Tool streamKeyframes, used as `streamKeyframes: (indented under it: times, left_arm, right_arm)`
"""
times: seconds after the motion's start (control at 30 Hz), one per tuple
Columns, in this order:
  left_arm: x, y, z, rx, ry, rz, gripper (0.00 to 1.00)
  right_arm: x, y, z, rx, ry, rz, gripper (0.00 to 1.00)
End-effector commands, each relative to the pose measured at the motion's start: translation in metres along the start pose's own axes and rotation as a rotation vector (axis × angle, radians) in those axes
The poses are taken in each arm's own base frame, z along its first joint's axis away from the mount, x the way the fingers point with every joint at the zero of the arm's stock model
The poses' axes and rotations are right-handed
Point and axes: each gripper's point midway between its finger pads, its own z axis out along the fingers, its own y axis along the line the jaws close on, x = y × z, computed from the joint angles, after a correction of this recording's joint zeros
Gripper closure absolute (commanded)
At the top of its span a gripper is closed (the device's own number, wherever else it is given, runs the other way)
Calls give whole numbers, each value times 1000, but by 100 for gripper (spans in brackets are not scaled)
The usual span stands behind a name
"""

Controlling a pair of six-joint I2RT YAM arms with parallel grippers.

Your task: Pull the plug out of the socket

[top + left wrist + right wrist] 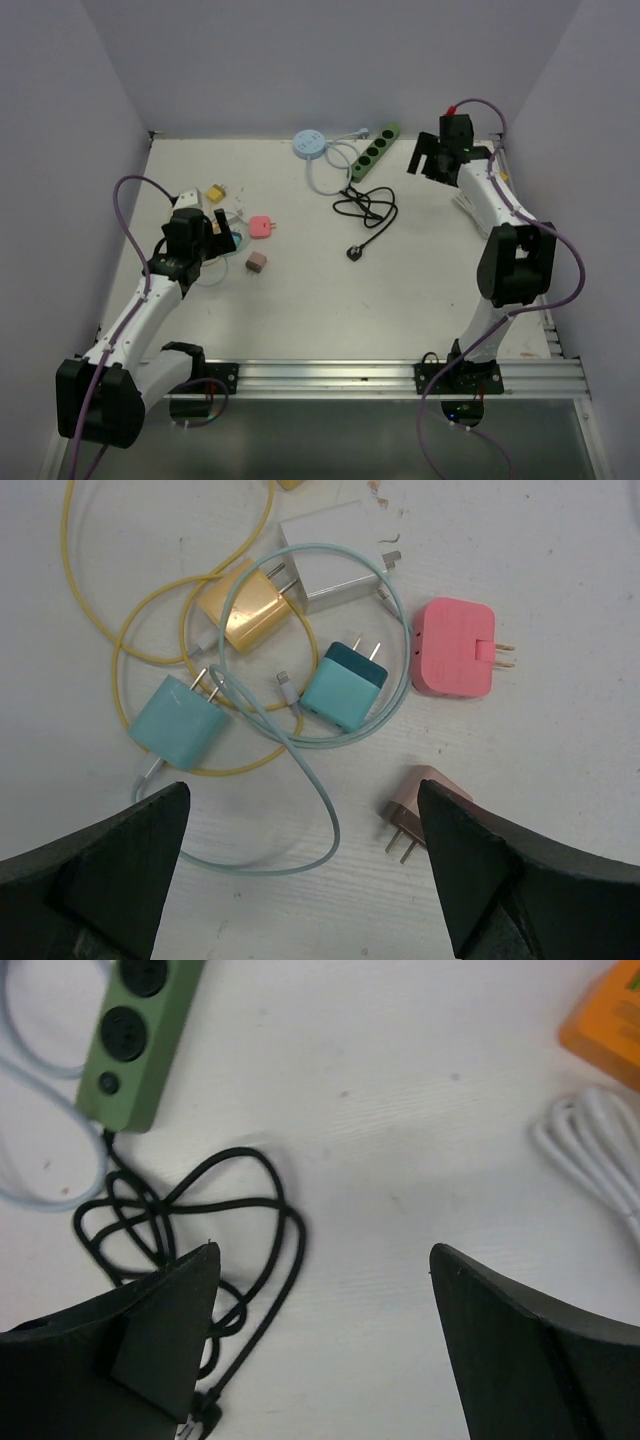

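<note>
The green power strip (373,152) lies at the back of the table, its near end showing in the right wrist view (135,1030) with two empty sockets. Its black cord (367,208) coils in front (180,1220) and ends in a loose black plug (355,253). A pale-blue plug (361,132) on a pale cable lies left of the strip's far end, apart from it. My right gripper (428,160) is open and empty, to the right of the strip (325,1290). My left gripper (226,234) is open and empty over loose chargers (300,820).
A round pale-blue hub (307,143) lies left of the strip. Under the left gripper lie a pink charger (455,648), a rose-brown charger (415,805), two teal chargers (345,685), a yellow one (250,610) and tangled cables. An orange object (610,1020) and a white cable (590,1150) lie by the right wall.
</note>
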Motion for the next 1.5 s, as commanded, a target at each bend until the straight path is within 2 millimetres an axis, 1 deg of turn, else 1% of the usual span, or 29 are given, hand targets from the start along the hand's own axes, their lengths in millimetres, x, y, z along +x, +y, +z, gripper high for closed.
streamKeyframes:
  times: [0.0, 0.03, 0.07, 0.13, 0.17, 0.23, 0.27, 0.37, 0.4, 0.47, 0.53, 0.6, 0.63, 0.8, 0.87, 0.93, 0.97, 1.0, 1.07, 1.1, 1.17, 1.2, 1.23, 1.27, 1.33, 1.37, 1.43, 1.47]
  left_arm:
    - [-21, -4, -4, 23, -71, -6, 1]
    - [-21, -4, -4, 24, -73, -5, 1]
    - [-21, -5, -5, 27, -73, -4, 1]
    - [-22, -5, -5, 27, -75, -3, 1]
    - [-21, -5, -5, 27, -75, -1, 1]
    - [-21, -5, -5, 29, -74, -1, 1]
    - [-22, -6, -5, 32, -76, 2, 1]
    - [-21, -7, -5, 35, -77, 10, 1]
    - [-20, -7, -5, 35, -74, 14, 1]
    - [-20, -8, -5, 38, -75, 19, 1]
    - [-20, -8, -5, 41, -73, 20, 1]
    - [-20, -8, -5, 40, -75, 20, 1]
    - [-20, -8, -5, 41, -76, 21, 1]
    - [-20, -10, -5, 47, -74, 28, 1]
    - [-20, -10, -5, 49, -76, 32, 1]
    - [-20, -11, -6, 53, -78, 32, 1]
    - [-21, -11, -6, 54, -81, 32, 1]
    - [-21, -11, -6, 52, -81, 32, 1]
    - [-20, -12, -6, 57, -80, 30, 1]
    - [-21, -12, -7, 58, -82, 31, 1]
    - [-21, -12, -7, 61, -83, 31, 1]
    - [-22, -13, -7, 63, -85, 30, 1]
    - [-21, -13, -7, 65, -85, 29, 1]
    - [-22, -13, -8, 67, -85, 29, 1]
    - [-22, -14, -8, 72, -85, 29, 1]
    - [-22, -14, -8, 72, -85, 27, 1]
    - [-22, -15, -8, 74, -86, 28, 1]
    - [-22, -15, -9, 74, -88, 29, 1]
  right_arm:
    - [-6, -64, 4, 165, -21, 49, 11]
    - [-7, -73, 5, 172, -19, 66, 11]
    - [-10, -95, 5, 200, -22, 104, 11]
    - [-16, -110, 5, 223, -38, 121, 11]
    - [-18, -124, 9, 244, -39, 136, 11]
    - [-17, -137, 14, 253, -22, 142, 11]
    - [-17, -147, 20, 263, -9, 155, 11]
    - [-6, -162, 28, 279, 40, 140, 11]
    - [1, -169, 34, 279, 71, 135, 11]
    - [10, -178, 37, 283, 101, 128, 11]
    - [19, -183, 43, 278, 130, 95, 10]
    - [27, -193, 45, 296, 153, 74, 10]
    - [34, -201, 48, 305, 173, 76, 10]
    - [52, -214, 57, 314, 227, 57, 10]
    - [58, -210, 62, 286, 248, 62, 11]
    - [63, -202, 64, 241, 264, 75, 17]
    - [65, -194, 64, 199, 272, 88, 20]
    - [66, -193, 64, 200, 274, 97, 27]
    - [69, -179, 64, 130, 286, 112, 31]
    - [71, -178, 61, 127, 286, 125, 37]
    - [75, -172, 57, 115, 295, 128, 44]
    - [73, -168, 53, 100, 286, 125, 51]
    - [73, -165, 50, 98, 283, 121, 54]
    - [79, -157, 49, 88, 295, 110, 56]
    - [80, -148, 45, 80, 292, 97, 56]
    - [86, -139, 46, 69, 307, 82, 57]
    - [97, -135, 46, 79, 345, 70, 56]
    - [105, -126, 45, 74, 363, 53, 57]
